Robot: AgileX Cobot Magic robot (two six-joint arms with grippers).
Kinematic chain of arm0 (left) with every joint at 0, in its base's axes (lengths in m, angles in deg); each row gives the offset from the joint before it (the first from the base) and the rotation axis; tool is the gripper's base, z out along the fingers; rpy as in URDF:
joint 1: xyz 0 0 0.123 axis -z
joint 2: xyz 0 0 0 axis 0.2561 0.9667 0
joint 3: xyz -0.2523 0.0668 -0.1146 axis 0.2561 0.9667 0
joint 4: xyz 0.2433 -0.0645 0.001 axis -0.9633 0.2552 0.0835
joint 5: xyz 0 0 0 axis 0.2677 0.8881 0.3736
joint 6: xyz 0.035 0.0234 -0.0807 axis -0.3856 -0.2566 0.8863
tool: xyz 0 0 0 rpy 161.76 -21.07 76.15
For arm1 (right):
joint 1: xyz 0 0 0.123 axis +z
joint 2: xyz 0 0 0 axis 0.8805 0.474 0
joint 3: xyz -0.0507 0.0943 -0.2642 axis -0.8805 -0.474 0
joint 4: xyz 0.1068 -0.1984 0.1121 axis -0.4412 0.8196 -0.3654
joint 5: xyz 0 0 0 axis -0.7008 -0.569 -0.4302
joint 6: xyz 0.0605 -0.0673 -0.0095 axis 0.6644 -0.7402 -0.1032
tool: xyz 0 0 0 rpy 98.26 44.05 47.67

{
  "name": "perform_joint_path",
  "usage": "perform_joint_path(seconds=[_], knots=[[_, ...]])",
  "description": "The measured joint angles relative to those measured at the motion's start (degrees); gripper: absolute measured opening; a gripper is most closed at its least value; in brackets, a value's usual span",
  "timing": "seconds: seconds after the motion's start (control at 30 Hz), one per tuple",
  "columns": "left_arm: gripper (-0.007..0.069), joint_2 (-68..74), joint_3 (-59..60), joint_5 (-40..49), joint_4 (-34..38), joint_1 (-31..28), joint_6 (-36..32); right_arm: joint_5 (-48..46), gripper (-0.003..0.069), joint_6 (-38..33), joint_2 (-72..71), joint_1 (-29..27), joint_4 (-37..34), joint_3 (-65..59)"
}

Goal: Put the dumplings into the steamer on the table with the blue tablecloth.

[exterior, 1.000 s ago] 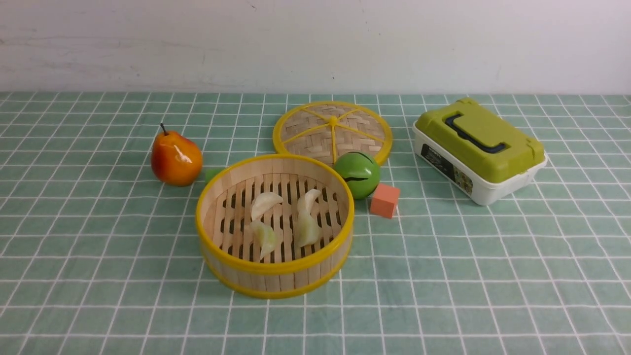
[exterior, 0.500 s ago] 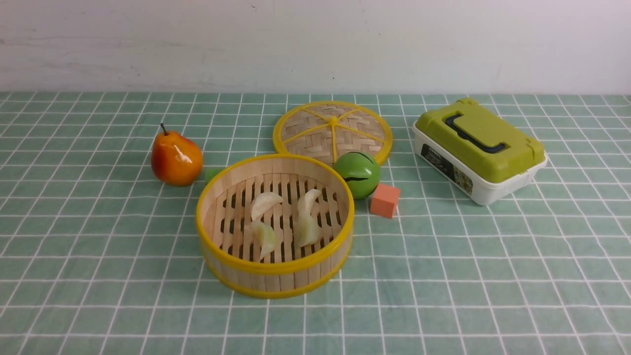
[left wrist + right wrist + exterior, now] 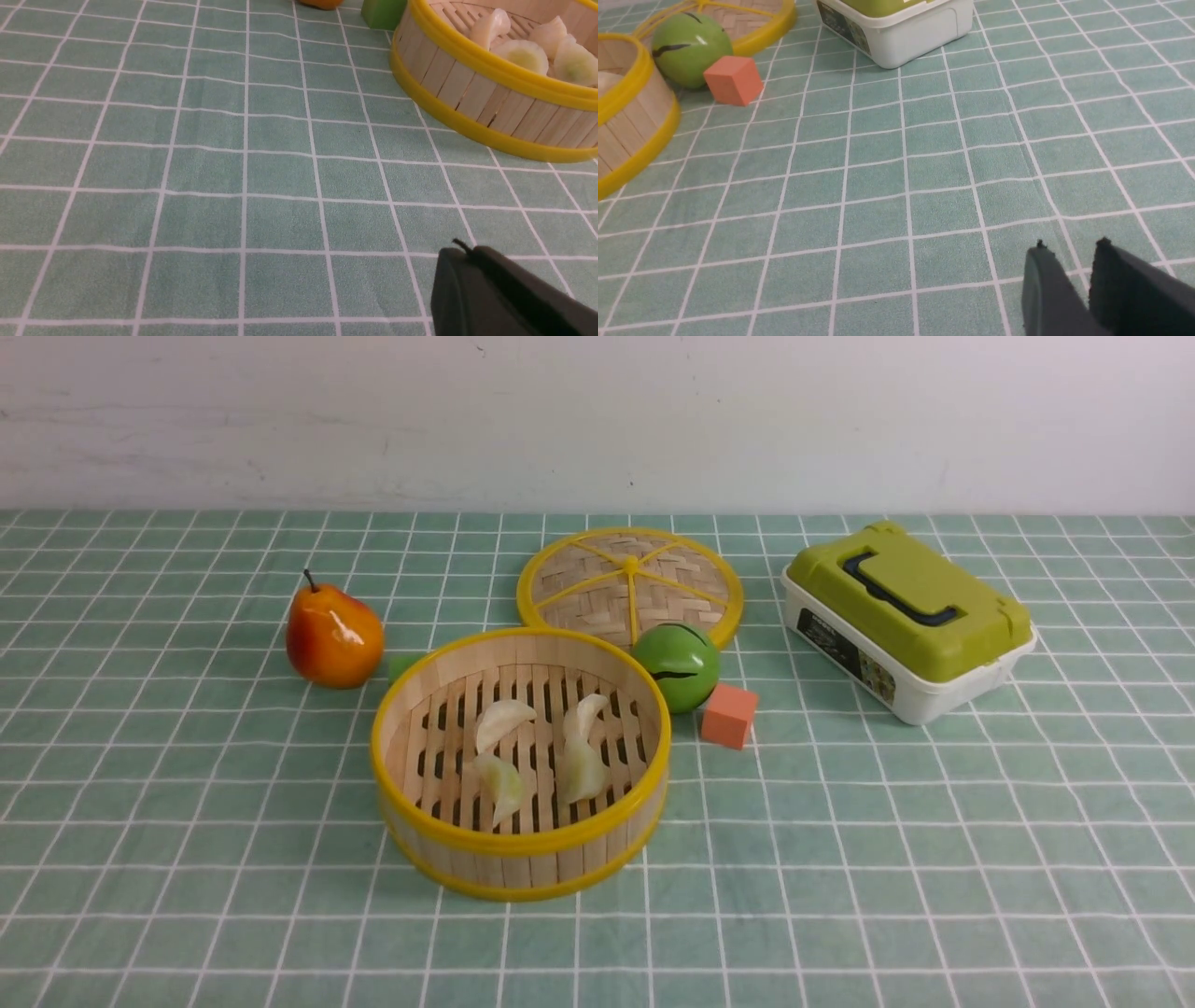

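Observation:
The steamer (image 3: 523, 845), a round bamboo basket with yellow rims, stands mid-table on the table with the blue tablecloth (image 3: 887, 859). Several pale dumplings (image 3: 504, 721) lie on its slatted floor, all inside the wall. Neither gripper shows in the front view. In the left wrist view my left gripper (image 3: 460, 249) is shut and empty, low over bare cloth, well apart from the steamer (image 3: 467, 84) and the dumplings (image 3: 523, 53). In the right wrist view my right gripper (image 3: 1071, 247) stands open by a narrow gap with nothing in it, far from the steamer (image 3: 630, 126).
Behind the steamer lie the woven lid (image 3: 630, 583), a green ball (image 3: 677, 663), an orange cube (image 3: 728, 714) and a small green block (image 3: 401, 665). A pear (image 3: 333, 635) stands at the left. A white box with a green lid (image 3: 906, 616) stands at the right.

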Motion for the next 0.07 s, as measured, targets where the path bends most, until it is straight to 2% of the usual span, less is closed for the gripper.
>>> perform_joint_path(seconds=[0.07], knots=[[-0.0010, 0.00, 0.00, 0.00, 0.00, 0.00, 0.00, 0.00, 0.0157, 0.00, 0.00, 0.00, 0.00, 0.00]])
